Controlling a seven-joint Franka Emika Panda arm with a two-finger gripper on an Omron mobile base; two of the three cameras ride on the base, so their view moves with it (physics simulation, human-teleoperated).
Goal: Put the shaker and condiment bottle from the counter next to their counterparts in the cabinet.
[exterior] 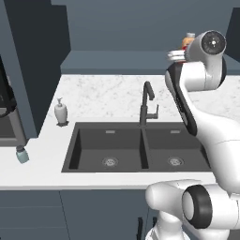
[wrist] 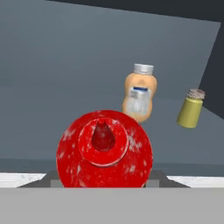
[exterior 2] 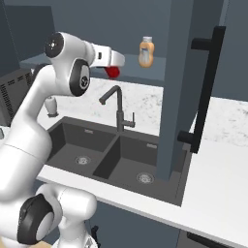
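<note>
Gripper [exterior 2: 115,62] raised to the level of the cabinet [wrist: 65,78] shelf, above the back of the counter [exterior: 108,93] and the sink [exterior: 136,147]. Clenched on the condiment bottle [wrist: 105,148]: in the hand view, red bottle seen nozzle-first, directly in front of the camera, dark finger parts just visible at either side of its base. In the right base view, a red rounded part [exterior 2: 113,71] protruding just below the white hand. Bottle carried lying along the gripper axis, base toward the cabinet interior. Inside the cabinet, peach-orange bottle [wrist: 140,94] with pale cap standing beyond the red bottle and slightly right; yellow-olive shaker [wrist: 191,109] with grey top further right, apart from it. Red bottle not touching either. Shaker [exterior: 22,154], pale blue-green, resting on the counter near its front edge, left of the sink and well apart from the gripper. White soap dispenser [exterior: 61,112] standing on the counter behind the sink's left corner. Dark faucet [exterior: 147,103] upright behind the sink divider.
</note>
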